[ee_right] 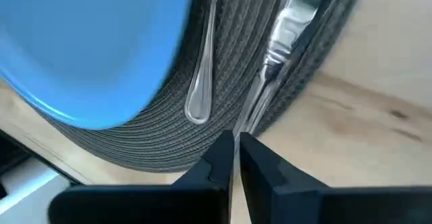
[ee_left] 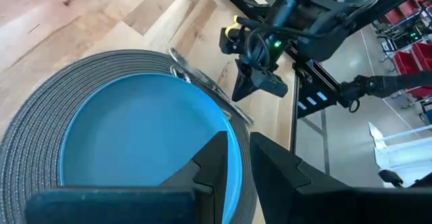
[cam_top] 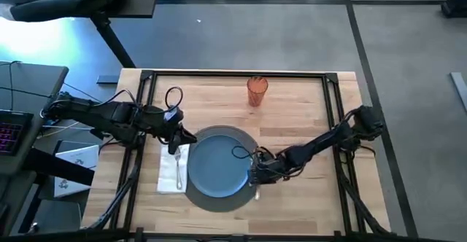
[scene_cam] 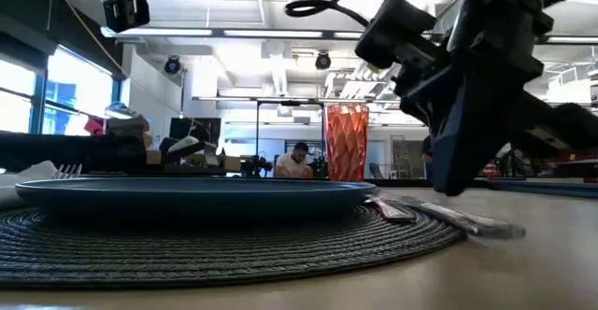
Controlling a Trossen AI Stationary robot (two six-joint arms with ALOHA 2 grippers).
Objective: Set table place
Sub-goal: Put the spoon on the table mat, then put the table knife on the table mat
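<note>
1. Table of pale wood with a black rail frame fills the high view, and the place setting lies near its middle.
2. At the left of the setting a white napkin lies flat on the wood, just beside the mat, with a fork resting on it.
3. The left gripper hangs over the far end of the napkin at the mat's edge; in the left wrist view its two dark fingers stand a little apart with nothing between them.
4. A round dark grey mat carries a smaller blue plate at its centre.
5. On the mat's right rim, beside the plate, lie a spoon and a knife, side by side and close together.
6. The right gripper is down at that rim, over the cutlery; in the right wrist view its fingers are nearly together, just above the knife.
7. An orange tumbler stands upright well behind the mat, near the table's far edge.
</note>
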